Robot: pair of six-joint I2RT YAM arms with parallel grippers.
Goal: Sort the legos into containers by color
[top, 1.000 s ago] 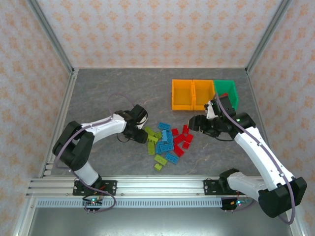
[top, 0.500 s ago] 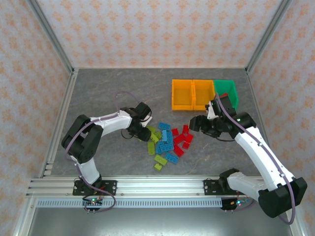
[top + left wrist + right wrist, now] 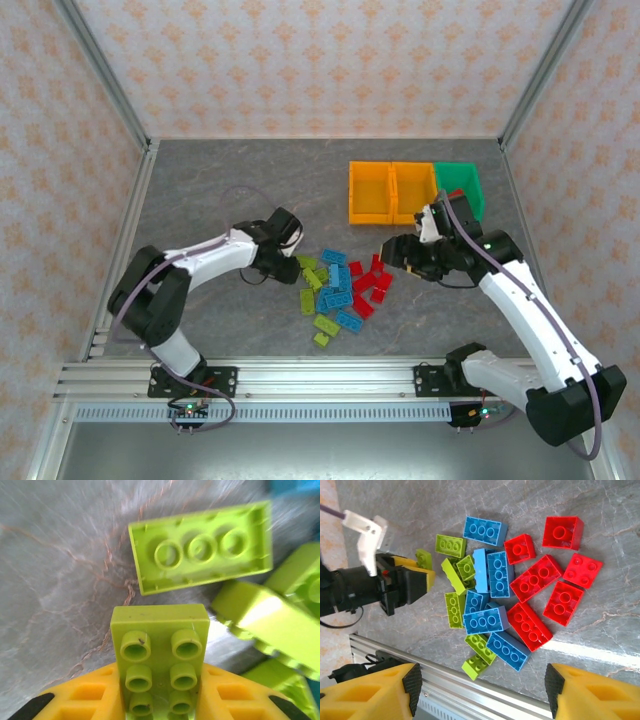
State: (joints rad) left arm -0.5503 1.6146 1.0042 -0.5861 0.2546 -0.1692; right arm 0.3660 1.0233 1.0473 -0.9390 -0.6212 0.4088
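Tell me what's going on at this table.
A pile of toy bricks is being sorted by colour. The left gripper pinches a lime green brick at the pile's left edge. The right gripper hangs open by the red bricks. Two orange bins and a green bin wait at the back.

Peach patterned walls (image 3: 300,60) enclose a grey marbled tabletop (image 3: 220,180) fronted by an aluminium rail (image 3: 320,376).
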